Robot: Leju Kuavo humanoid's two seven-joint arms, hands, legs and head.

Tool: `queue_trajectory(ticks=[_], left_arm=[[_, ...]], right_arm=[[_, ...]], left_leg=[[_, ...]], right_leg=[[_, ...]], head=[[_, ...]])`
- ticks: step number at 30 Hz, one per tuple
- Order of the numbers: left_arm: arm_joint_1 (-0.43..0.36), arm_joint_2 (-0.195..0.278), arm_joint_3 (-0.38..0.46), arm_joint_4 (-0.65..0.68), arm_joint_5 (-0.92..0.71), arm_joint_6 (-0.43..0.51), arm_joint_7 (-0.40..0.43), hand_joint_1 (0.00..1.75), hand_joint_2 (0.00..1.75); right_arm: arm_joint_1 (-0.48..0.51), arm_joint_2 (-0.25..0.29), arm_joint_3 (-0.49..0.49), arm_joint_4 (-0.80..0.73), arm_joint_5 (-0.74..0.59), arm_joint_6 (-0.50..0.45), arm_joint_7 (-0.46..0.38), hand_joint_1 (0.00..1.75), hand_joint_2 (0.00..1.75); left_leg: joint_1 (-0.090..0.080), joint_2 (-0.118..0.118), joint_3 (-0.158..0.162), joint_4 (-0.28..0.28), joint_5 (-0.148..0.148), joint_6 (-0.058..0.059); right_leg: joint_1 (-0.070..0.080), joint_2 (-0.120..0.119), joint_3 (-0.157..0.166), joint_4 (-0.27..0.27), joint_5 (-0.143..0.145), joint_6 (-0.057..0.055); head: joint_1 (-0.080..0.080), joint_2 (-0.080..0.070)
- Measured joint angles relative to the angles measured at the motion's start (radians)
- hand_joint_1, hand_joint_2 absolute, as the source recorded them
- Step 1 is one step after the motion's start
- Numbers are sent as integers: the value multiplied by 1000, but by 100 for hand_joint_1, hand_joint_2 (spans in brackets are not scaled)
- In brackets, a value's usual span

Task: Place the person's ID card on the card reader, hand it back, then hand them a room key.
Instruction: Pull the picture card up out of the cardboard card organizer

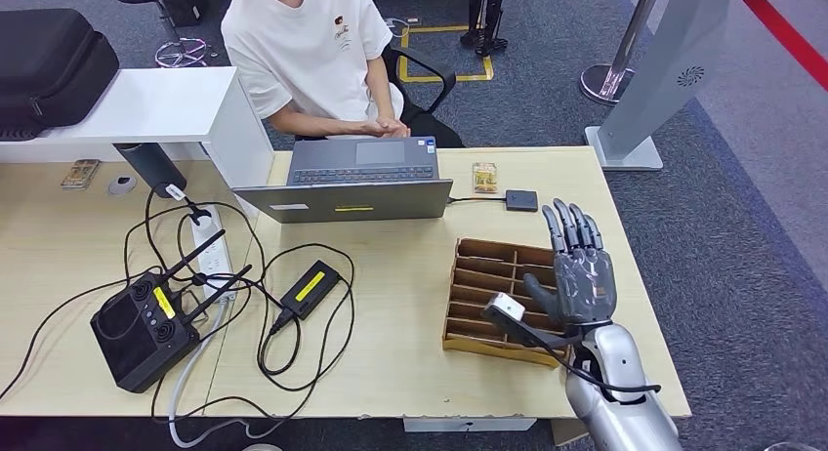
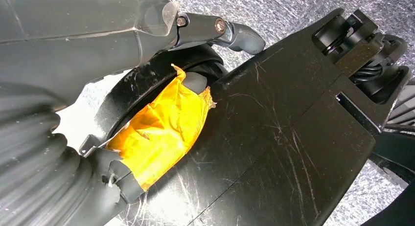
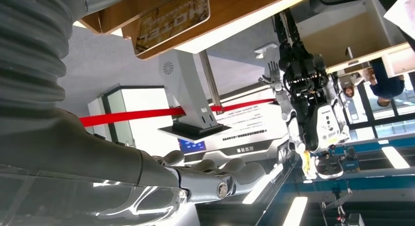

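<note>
right robot hand raised flat over the divided tray, fingers apart, empty. it should reach toward 11 o'clock for the id card (beside the card reader); left robot hand's state unclear.

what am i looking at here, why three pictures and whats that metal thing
It is a humanoid robot at a desk, across from a seated person. The wide picture is from a camera on its head. The metal thing is its right robot hand, open and raised above a wooden tray of slots, holding nothing. The other two pictures come from cameras at its wrists, so they look tilted. The left robot hand hangs beside the robot's own dark body. On the desk lie a laptop, a card, a small black reader, a remote and cables.
</note>
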Motion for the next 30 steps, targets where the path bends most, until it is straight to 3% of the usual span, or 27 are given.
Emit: queue_trajectory(ticks=[30], left_arm=[[-3,0,-16,0,3,0,6,0,175]], right_arm=[[-22,2,17,71,12,-31,15,0,175]], left_leg=[[0,0,1,0,0,0]], right_leg=[[0,0,0,0,0,0]], head=[[0,0]])
